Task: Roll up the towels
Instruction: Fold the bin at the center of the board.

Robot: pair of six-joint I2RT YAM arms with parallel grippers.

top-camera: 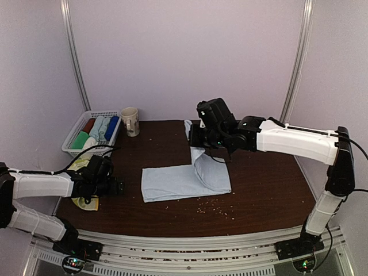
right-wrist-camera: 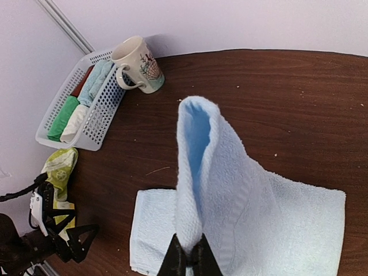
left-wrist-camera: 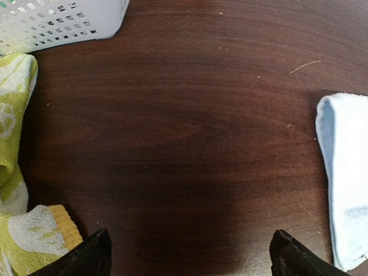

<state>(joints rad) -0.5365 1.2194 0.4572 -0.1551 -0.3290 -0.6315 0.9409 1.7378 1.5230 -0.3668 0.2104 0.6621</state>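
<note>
A long pale blue-white towel (top-camera: 172, 183) lies flat in the middle of the dark table, with its right end lifted into an upright fold. My right gripper (right-wrist-camera: 188, 257) is shut on that raised edge (right-wrist-camera: 198, 149); from above, this gripper (top-camera: 195, 140) hangs over the towel's far right part. The yellow-green towel (left-wrist-camera: 14, 144) with white print lies crumpled at the table's left edge (top-camera: 85, 202), partly under my left arm. Low over bare wood between the two towels, my left gripper (left-wrist-camera: 192, 259) is open and holds nothing. The blue towel's left end (left-wrist-camera: 348, 172) is to its right.
A white slatted basket (top-camera: 73, 137) with several rolled towels stands at the back left. A patterned mug (top-camera: 130, 121) is just to its right. Small crumbs (top-camera: 214, 208) dot the wood in front of the blue towel.
</note>
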